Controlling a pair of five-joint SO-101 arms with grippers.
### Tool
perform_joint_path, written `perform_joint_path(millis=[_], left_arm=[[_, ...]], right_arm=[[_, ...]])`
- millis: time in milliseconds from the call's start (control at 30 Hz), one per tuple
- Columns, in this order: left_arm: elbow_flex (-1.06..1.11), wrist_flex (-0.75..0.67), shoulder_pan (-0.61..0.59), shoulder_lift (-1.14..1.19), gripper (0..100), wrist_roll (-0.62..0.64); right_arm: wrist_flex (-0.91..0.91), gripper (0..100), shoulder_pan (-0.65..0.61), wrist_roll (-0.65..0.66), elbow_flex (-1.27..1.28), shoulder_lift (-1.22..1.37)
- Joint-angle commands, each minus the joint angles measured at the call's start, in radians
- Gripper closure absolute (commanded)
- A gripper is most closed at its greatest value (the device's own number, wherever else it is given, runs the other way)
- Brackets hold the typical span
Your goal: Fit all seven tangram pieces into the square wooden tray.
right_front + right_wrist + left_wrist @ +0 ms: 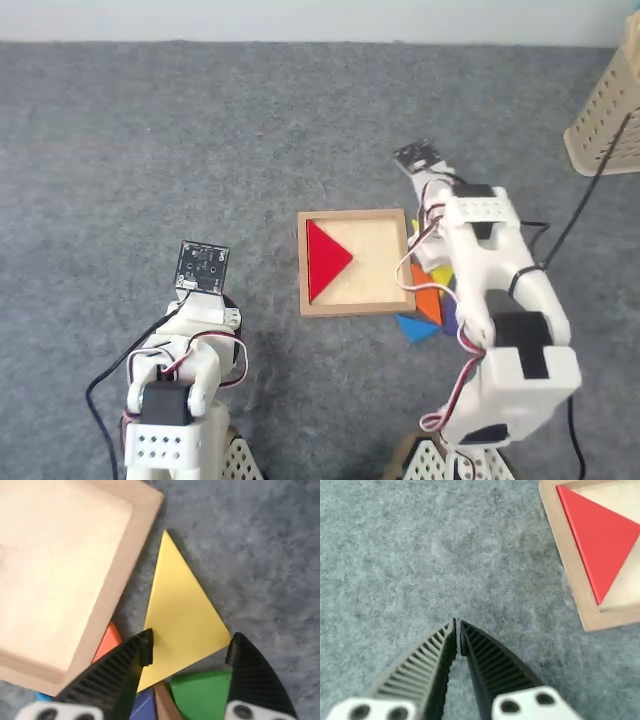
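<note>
The tray (pixel 352 214) lies on the grey counter (pixel 200 130) between the two arms, nearer the right one. Inside it the red triangle (pixel 325 260) lies flat. Its long edge runs along the wall on the left arm's side and its point aims at the middle. Pale wood shows over the rest of the tray floor.

The left gripper (pixel 457 626) is closed, its two ribbed fingers pressed together with nothing between them. It hangs over the counter, apart from the tray's corner.

The right arm stretches over the loose pieces, which lie in a cluster on the counter just beside the tray's far side from the left arm. The right gripper (pixel 189 647) is open and low over the yellow triangle (pixel 182 605), which lies flat just outside the tray rim. One fingertip (pixel 145 647) sits at an edge of the triangle and the other at one of its corners. They seem to be touching it, though the view does not settle that.

A green piece (pixel 202 695) lies against the yellow triangle's near edge, with a dark-blue piece (pixel 144 707) beside it. An orange piece (pixel 107 641) pokes out between the yellow triangle and the tray rim. In the high view, the orange piece and a light-blue piece (pixel 415 327) show by the tray's near corner, partly under the arm.

A basket (pixel 610 110) stands at the counter's far edge, well apart from everything else.
</note>
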Motion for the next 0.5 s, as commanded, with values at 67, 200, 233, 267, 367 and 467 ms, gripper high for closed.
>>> perform_joint_path(millis=[67, 200, 233, 267, 367, 467], left_arm=[[-0.005, 0.005, -0.006, -0.003, 99, 0.009], [-0.005, 0.005, -0.006, -0.003, 99, 0.009], [-0.005, 0.005, -0.006, -0.003, 99, 0.009], [-0.005, 0.005, -0.006, -0.003, 99, 0.009], [-0.005, 0.005, -0.006, -0.003, 99, 0.009], [-0.005, 0.005, -0.005, -0.003, 99, 0.009]], right_arm=[[-0.012, 74.2, -0.035, 0.031, 0.057, -0.033], [-0.007, 74.2, -0.05, 0.037, 0.057, -0.03], [-0.007, 74.2, -0.048, 0.037, 0.057, -0.031], [-0.007, 74.2, -0.044, 0.034, 0.057, -0.033], [-0.015, 74.2, -0.001, 0.002, 0.049, -0.045], [-0.031, 74.2, 0.051, -0.037, 0.048, -0.12]])
